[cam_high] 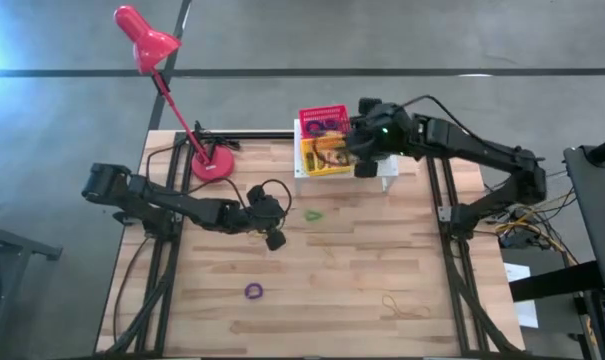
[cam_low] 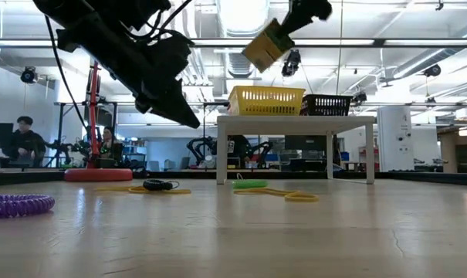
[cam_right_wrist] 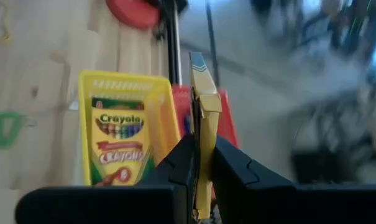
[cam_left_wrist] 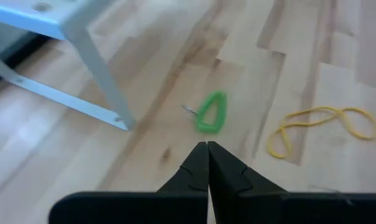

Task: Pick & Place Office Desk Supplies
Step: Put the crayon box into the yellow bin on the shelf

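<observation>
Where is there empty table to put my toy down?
Bare wood lies between the purple loop and the yellow band, near the front edge. It is crowded around the white shelf, the lamp base and the left gripper.

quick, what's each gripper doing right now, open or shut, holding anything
Left gripper: shut, empty, above the table near the green loop.
Right gripper: shut on a crayon box, over the yellow basket.
</observation>
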`<state>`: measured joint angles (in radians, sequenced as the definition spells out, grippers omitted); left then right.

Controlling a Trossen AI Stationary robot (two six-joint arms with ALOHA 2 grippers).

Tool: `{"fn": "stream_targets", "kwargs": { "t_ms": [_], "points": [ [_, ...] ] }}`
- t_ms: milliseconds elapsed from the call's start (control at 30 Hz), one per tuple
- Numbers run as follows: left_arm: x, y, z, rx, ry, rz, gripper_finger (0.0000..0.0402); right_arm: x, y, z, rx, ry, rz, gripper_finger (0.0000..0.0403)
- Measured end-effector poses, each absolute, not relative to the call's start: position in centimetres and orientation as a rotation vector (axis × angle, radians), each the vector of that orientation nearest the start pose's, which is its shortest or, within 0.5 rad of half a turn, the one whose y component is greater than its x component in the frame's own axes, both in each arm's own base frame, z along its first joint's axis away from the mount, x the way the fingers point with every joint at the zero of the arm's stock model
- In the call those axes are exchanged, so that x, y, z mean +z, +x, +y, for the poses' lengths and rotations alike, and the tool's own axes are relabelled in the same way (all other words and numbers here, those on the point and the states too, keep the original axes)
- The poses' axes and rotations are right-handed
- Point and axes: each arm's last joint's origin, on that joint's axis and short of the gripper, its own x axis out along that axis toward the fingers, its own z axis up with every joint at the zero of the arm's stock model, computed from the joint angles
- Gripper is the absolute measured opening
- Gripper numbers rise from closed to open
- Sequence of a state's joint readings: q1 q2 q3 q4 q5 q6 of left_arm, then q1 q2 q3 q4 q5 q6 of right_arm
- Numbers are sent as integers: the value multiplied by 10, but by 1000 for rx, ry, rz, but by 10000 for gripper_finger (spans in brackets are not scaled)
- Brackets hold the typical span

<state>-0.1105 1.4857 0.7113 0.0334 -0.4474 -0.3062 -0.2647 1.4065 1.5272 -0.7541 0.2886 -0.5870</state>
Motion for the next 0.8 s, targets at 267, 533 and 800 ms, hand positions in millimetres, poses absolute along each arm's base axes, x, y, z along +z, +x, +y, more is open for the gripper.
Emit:
{"fn": "stream_targets", "kwargs": {
  "t_ms": [267, 533, 800],
  "points": [
    [176, 283, -15, 515, -2, 643, 1, 400, 319, -94, -490, -80, 1067, 34],
    [177, 282, -12, 615, 99, 629, 1, 394, 350, -102, -613, 124, 1200, 34],
    [179, 282, -12, 638, 128, 615, 1, 384, 366, -106, -661, 240, 1180, 34]
  ]
}}
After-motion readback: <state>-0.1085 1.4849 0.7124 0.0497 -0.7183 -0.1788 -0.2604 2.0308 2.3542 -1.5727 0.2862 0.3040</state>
